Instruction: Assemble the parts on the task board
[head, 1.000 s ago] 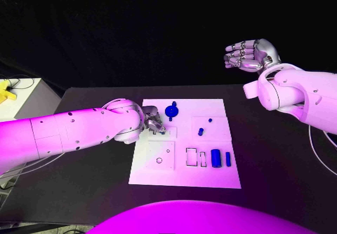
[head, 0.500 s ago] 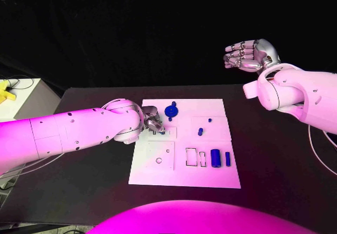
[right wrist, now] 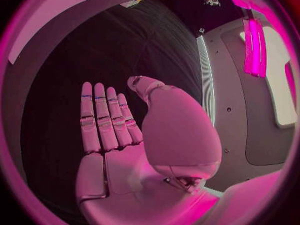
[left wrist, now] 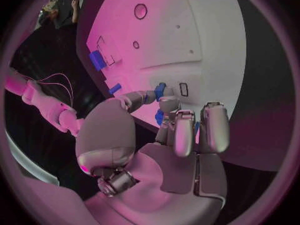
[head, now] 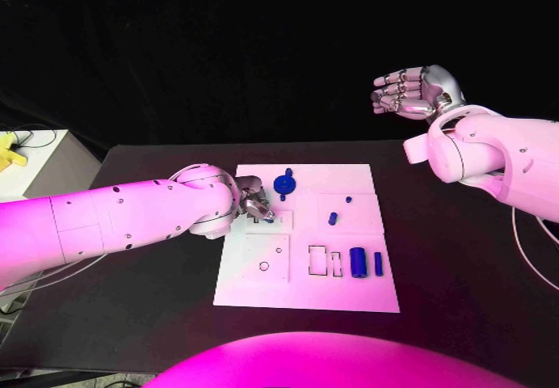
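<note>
The white task board (head: 308,291) lies in the middle of the black table. My left hand (head: 256,206) is low over its upper left part. In the left wrist view its thumb and a finger pinch a small blue part (left wrist: 160,90) just beside a small rectangular slot (left wrist: 183,89) in the board (left wrist: 187,30). A round blue part (head: 283,184) stands near the board's far edge, a short blue peg (head: 334,218) further right. A blue block (head: 359,262) and a thin blue bar (head: 377,262) lie at the right. My right hand (head: 410,90) is raised beyond the table, fingers half curled, holding nothing.
Two empty rectangular recesses (head: 317,259) sit left of the blue block, and a round hole (head: 264,265) is in the board's lower left plate. A white box with a yellow object (head: 10,149) stands off the table's left edge.
</note>
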Robot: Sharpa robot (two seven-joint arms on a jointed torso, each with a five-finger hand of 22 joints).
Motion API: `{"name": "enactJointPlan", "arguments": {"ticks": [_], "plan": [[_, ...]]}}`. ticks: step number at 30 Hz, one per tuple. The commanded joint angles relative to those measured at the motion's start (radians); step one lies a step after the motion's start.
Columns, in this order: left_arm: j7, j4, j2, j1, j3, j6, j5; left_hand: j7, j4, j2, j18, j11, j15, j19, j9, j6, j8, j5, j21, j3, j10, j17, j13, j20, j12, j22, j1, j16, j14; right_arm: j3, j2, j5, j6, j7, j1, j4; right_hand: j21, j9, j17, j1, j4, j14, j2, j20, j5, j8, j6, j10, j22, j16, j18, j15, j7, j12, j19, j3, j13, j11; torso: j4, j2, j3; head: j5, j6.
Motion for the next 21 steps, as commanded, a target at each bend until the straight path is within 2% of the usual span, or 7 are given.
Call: {"name": "enactJointPlan", "arguments": {"ticks": [1, 21], "plan": [[0.002, 0.005, 0.002, -0.003, -0.002, -0.011, -0.003, -0.030, -0.199, 0.011, -0.012, -0.006, -0.007, 0.006, 0.001, 0.038, 0.003, 0.006, 0.004, 0.198, 0.002, 0.219, 0.001, 0.000, 0.003, 0.001, 0.003, 0.006, 0.092, 0.000, 0.001, -0.002, 0.020, 0.004, 0.000, -0.001, -0.004, -0.001, -0.002, -0.012, -0.006, -0.005, 0.002, 0.001, 0.002, -0.005, 0.008, 0.008, -0.001, -0.004, 0.005, 0.005, 0.043, -0.004, -0.006, -0.001, 0.000, 0.001, -0.0005, 0.000, 0.0000, 0.000, 0.000], [0.002, 0.004, 0.002, -0.003, -0.002, -0.014, -0.004, -0.030, -0.200, 0.011, -0.012, -0.006, -0.007, 0.006, 0.002, 0.039, 0.003, 0.007, 0.004, 0.199, 0.002, 0.218, 0.000, 0.000, 0.003, 0.001, 0.003, 0.006, 0.092, 0.000, 0.003, -0.002, 0.025, -0.001, 0.000, -0.004, -0.004, -0.001, -0.007, -0.014, -0.009, -0.008, 0.003, 0.003, 0.001, -0.007, 0.010, 0.010, -0.009, -0.008, 0.005, 0.006, 0.043, -0.008, -0.011, -0.002, 0.000, 0.002, -0.0001, 0.001, -0.0001, -0.001, 0.000]]}}
